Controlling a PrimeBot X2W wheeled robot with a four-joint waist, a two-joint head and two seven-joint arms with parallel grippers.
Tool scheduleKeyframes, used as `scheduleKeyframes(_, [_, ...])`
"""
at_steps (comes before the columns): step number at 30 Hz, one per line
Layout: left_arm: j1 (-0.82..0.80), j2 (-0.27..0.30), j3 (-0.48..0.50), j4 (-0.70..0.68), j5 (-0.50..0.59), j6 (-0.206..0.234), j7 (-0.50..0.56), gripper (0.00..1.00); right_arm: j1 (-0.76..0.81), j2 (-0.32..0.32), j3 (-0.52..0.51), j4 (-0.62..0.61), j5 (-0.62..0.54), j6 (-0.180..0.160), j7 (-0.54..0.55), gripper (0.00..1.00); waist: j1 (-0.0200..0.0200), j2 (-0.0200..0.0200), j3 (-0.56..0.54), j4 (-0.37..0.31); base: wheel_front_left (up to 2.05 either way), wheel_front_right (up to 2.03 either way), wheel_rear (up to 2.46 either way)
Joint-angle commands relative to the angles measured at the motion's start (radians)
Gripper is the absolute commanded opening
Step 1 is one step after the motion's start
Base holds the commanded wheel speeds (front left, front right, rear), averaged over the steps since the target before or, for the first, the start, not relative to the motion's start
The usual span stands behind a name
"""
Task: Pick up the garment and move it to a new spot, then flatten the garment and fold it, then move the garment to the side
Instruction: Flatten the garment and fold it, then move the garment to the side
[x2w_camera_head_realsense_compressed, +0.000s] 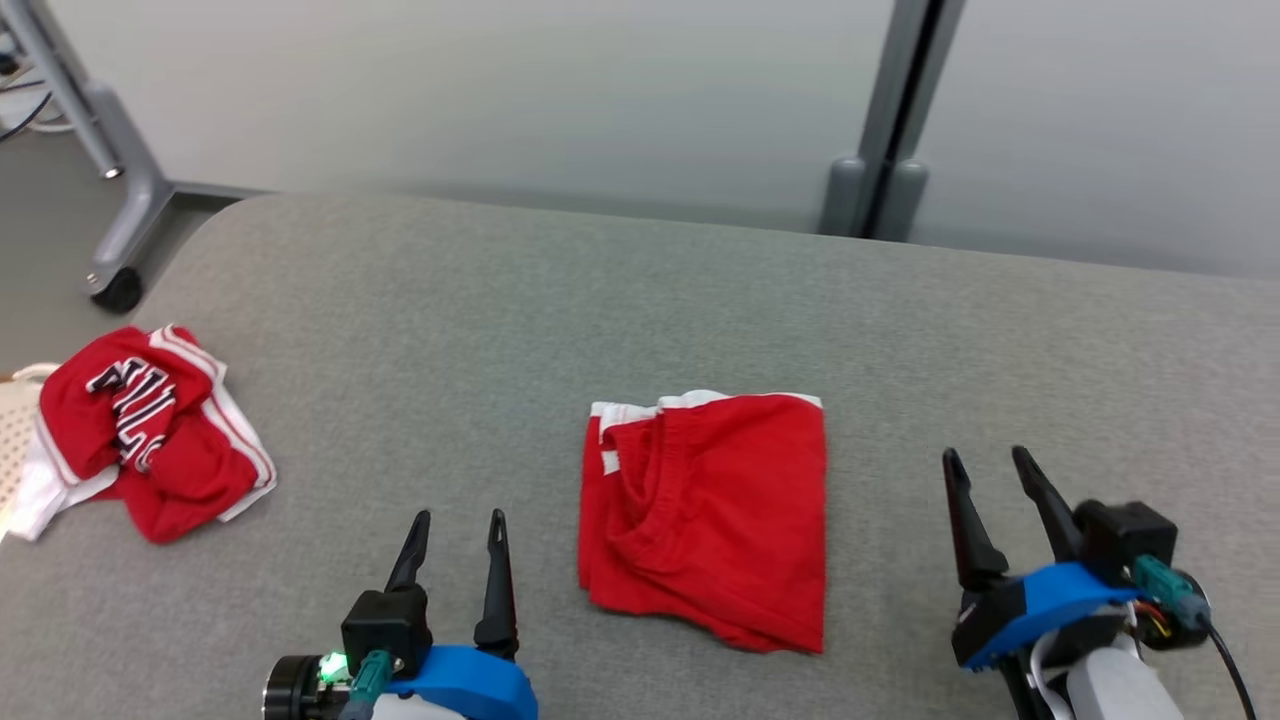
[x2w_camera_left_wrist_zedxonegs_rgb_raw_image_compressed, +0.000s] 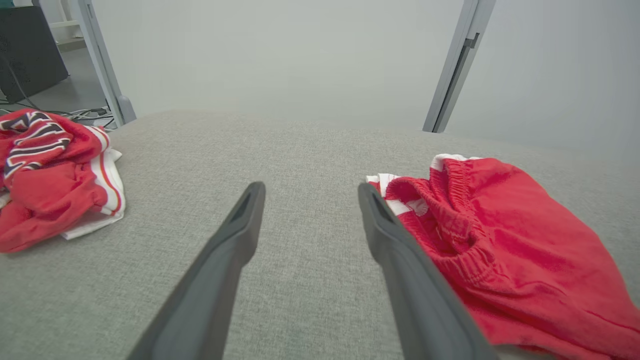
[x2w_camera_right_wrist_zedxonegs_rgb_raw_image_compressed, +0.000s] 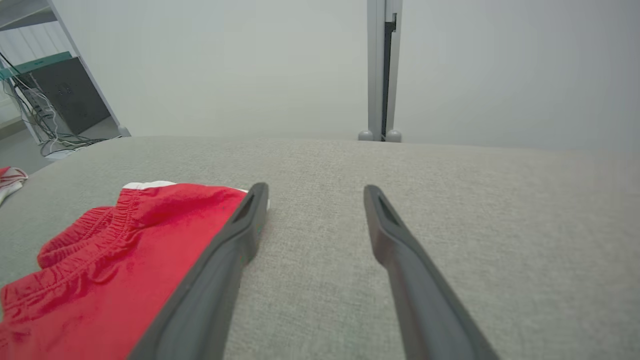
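The garment (x2w_camera_head_realsense_compressed: 708, 515) is a pair of red shorts with white trim, folded into a rough square in the middle of the grey padded table (x2w_camera_head_realsense_compressed: 640, 300). It lies right of my left gripper's fingers in the left wrist view (x2w_camera_left_wrist_zedxonegs_rgb_raw_image_compressed: 505, 250) and left of my right gripper's fingers in the right wrist view (x2w_camera_right_wrist_zedxonegs_rgb_raw_image_compressed: 115, 260). My left gripper (x2w_camera_head_realsense_compressed: 458, 530) stands open near the front edge, left of the shorts, holding nothing. My right gripper (x2w_camera_head_realsense_compressed: 990, 472) is open too, to the right of the shorts and apart from them.
A second red and white garment (x2w_camera_head_realsense_compressed: 140, 430) with dark lettering lies crumpled at the table's left edge, over a pale basket (x2w_camera_head_realsense_compressed: 15, 425). Behind the table stand a grey wall, a post (x2w_camera_head_realsense_compressed: 885, 120) and a wheeled frame leg (x2w_camera_head_realsense_compressed: 110, 150).
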Motion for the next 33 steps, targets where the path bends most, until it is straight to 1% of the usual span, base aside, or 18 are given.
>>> scheduleKeyframes(1, [0.013,0.0,0.011,0.0,0.016,0.002,-0.003,1.0,0.03,-0.003,-0.017,-0.006,-0.014,0.0,-0.001,1.0,0.0,0.0,-0.027,-0.038,0.0,0.0,0.0])
scheduleKeyframes(4, [0.03,0.0,0.03,-0.002,0.028,0.0,-0.003,1.0,0.059,-0.002,-0.035,-0.013,-0.026,0.0,-0.001,1.0,0.0,0.0,-0.041,-0.068,0.0,0.0,0.0])
scheduleKeyframes(9, [0.057,0.0,0.053,0.001,0.055,-0.007,-0.003,1.0,0.099,-0.003,-0.031,-0.016,-0.03,0.0,-0.001,1.0,0.0,0.0,-0.065,-0.105,0.0,0.0,0.0])
scheduleKeyframes(16, [0.073,0.0,0.065,0.013,0.07,-0.017,-0.003,1.0,0.143,-0.003,-0.012,-0.005,-0.012,0.0,-0.001,1.0,0.0,0.0,-0.083,-0.113,0.0,0.0,0.0])
scheduleKeyframes(21, [0.071,0.0,0.065,0.019,0.072,-0.022,-0.003,1.0,0.142,-0.003,0.005,-0.002,0.001,0.0,-0.001,1.0,0.0,0.0,-0.079,-0.109,0.0,0.0,0.0])
scheduleKeyframes(26, [0.064,0.0,0.049,0.022,0.054,-0.025,-0.003,1.0,0.117,-0.003,0.051,0.023,0.044,0.0,-0.001,1.0,0.0,0.0,-0.056,-0.078,0.0,0.0,0.0])
scheduleKeyframes(29, [0.041,0.0,0.021,0.012,0.037,-0.027,-0.003,1.0,0.082,-0.003,0.083,0.044,0.065,0.0,-0.001,1.0,0.0,0.0,-0.03,-0.041,0.0,0.0,0.0])
scheduleKeyframes(31, [0.035,0.0,0.008,0.002,0.027,-0.018,-0.003,1.0,0.058,-0.003,0.101,0.058,0.079,0.0,-0.001,1.0,0.0,0.0,-0.015,-0.012,0.0,0.0,0.0])
scheduleKeyframes(33, [0.025,0.0,-0.011,-0.001,0.026,-0.018,-0.003,1.0,0.033,-0.003,0.111,0.081,0.092,0.0,-0.001,1.0,0.0,0.0,-0.001,0.023,0.0,0.0,0.0])
